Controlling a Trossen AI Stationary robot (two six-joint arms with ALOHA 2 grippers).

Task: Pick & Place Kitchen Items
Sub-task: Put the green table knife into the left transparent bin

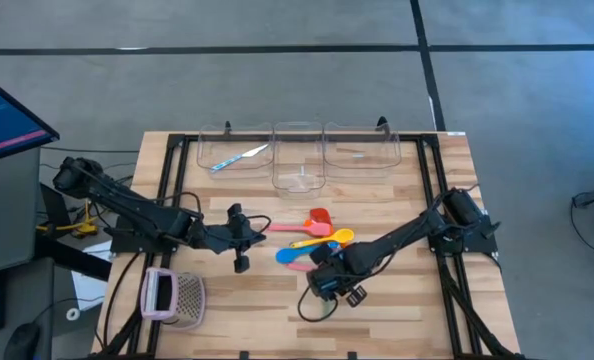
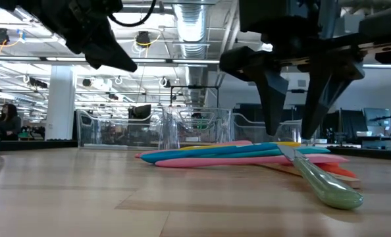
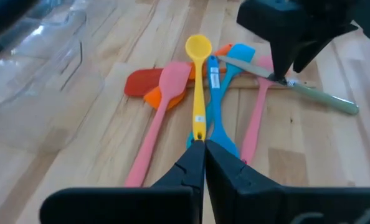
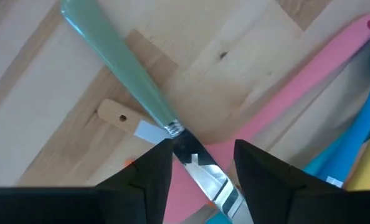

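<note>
With its fingers partly open and empty over the knife (image 4: 152,115) lying across the spoons (image 3: 200,99), the right gripper (image 4: 197,163) might pinch the pink spoon too.

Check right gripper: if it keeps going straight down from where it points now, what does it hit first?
Most likely the teal-handled knife: the right gripper is open, fingers either side of the blade just past the handle. The pink spoon lies under that blade, then the table. Remaining gap unclear.

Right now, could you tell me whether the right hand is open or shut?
Open. In the right wrist view the right hand has its fingers spread on either side of the teal-handled knife, which lies across the spoons.
</note>
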